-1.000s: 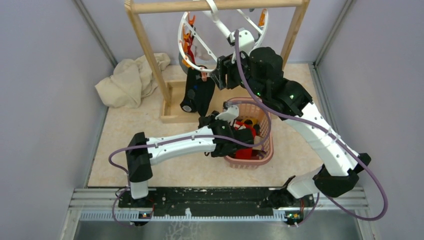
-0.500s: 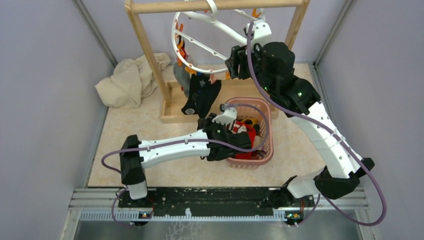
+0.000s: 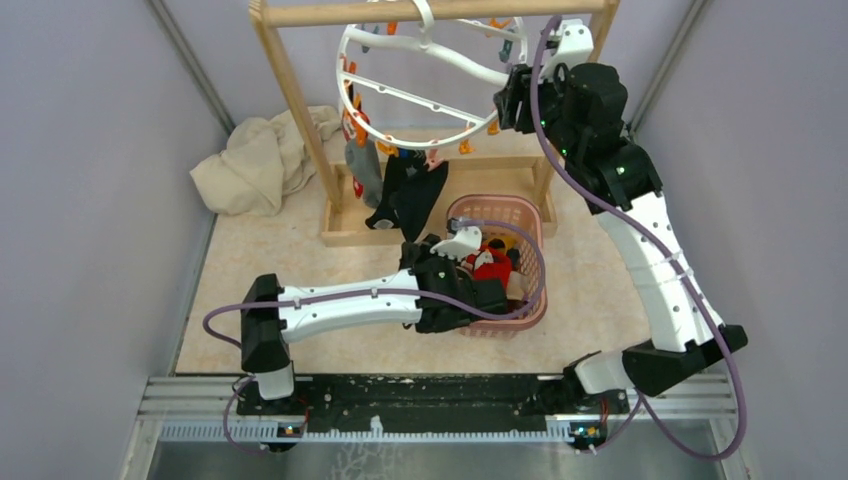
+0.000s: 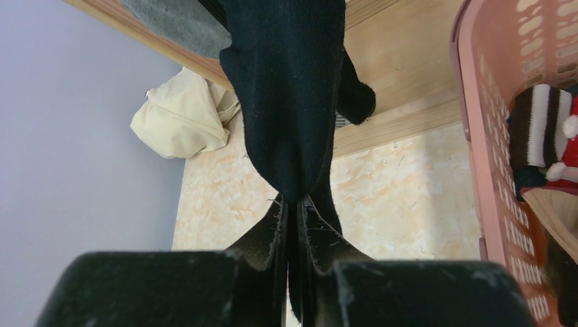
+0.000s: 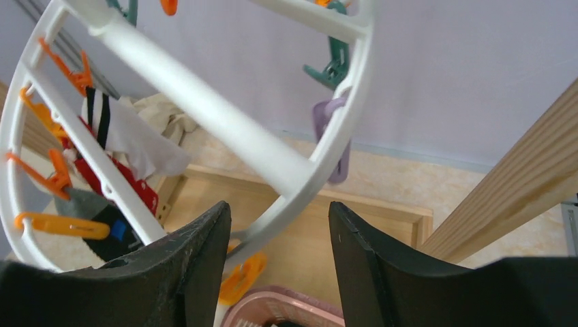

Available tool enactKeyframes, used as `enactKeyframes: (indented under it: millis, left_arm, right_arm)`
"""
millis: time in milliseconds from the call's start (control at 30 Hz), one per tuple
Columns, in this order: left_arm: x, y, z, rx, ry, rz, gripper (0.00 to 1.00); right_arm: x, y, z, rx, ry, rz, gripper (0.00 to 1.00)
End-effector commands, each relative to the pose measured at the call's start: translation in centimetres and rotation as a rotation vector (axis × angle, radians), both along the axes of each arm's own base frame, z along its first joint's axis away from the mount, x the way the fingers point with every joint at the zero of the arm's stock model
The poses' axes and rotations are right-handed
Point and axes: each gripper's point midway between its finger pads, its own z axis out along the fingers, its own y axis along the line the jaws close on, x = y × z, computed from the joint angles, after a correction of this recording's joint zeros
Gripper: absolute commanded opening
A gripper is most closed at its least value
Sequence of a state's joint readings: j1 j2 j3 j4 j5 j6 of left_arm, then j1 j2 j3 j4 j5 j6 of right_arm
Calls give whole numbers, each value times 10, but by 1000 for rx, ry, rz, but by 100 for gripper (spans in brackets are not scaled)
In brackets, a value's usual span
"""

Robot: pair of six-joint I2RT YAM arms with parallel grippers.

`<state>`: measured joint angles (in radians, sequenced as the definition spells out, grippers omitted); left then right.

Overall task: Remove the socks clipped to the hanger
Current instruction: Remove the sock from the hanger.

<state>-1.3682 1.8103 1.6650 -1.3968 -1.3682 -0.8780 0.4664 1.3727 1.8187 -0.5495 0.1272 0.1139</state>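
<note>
The white ring hanger [image 3: 420, 90] hangs by its hook from the wooden rack's top bar. A grey sock [image 3: 362, 170] and a black sock [image 3: 418, 195] dangle from clips on its near rim. My left gripper [image 3: 426, 250] is shut on the black sock's lower end [image 4: 286, 88], with the fabric pinched between the jaws [image 4: 296, 208]. My right gripper [image 3: 503, 100] is open at the ring's right edge. The rim [image 5: 286, 204] passes between its fingers [image 5: 194, 255], close to the left one. A white striped sock [image 5: 126, 136] and a red sock [image 5: 140, 191] hang on the far side.
A pink lattice basket [image 3: 541, 262] holding a red sock [image 3: 490, 263] stands beside my left wrist. The wooden rack [image 3: 298, 110] and its base frame stand behind. A cream cloth [image 3: 262, 160] lies at the back left. Purple [image 5: 339, 139], teal [image 5: 334, 65] and orange [image 5: 61, 225] clips dangle from the ring.
My right arm has moved up and to the right along the ring, and the hanger has swung from steeply tilted to flatter. The left gripper has kept hold of the black sock.
</note>
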Motion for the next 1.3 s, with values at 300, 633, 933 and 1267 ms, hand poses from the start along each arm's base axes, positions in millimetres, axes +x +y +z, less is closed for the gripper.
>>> enactKeyframes:
  millis: [300, 633, 933, 1267]
  left_arm:
    - [-8, -21, 17, 34, -51, -52, 10]
    - [-9, -29, 23, 34, -73, -66, 11]
    - [-9, -36, 25, 30, -84, -69, 11]
    - [-10, -39, 20, 52, -82, -74, 10]
  right_arm:
    - [77, -11, -1, 124, -14, 6, 56]
    - [102, -30, 23, 197, -123, -16, 56]
    - [111, -55, 54, 253, -248, -48, 58]
    - [67, -63, 93, 270, -345, 3, 68]
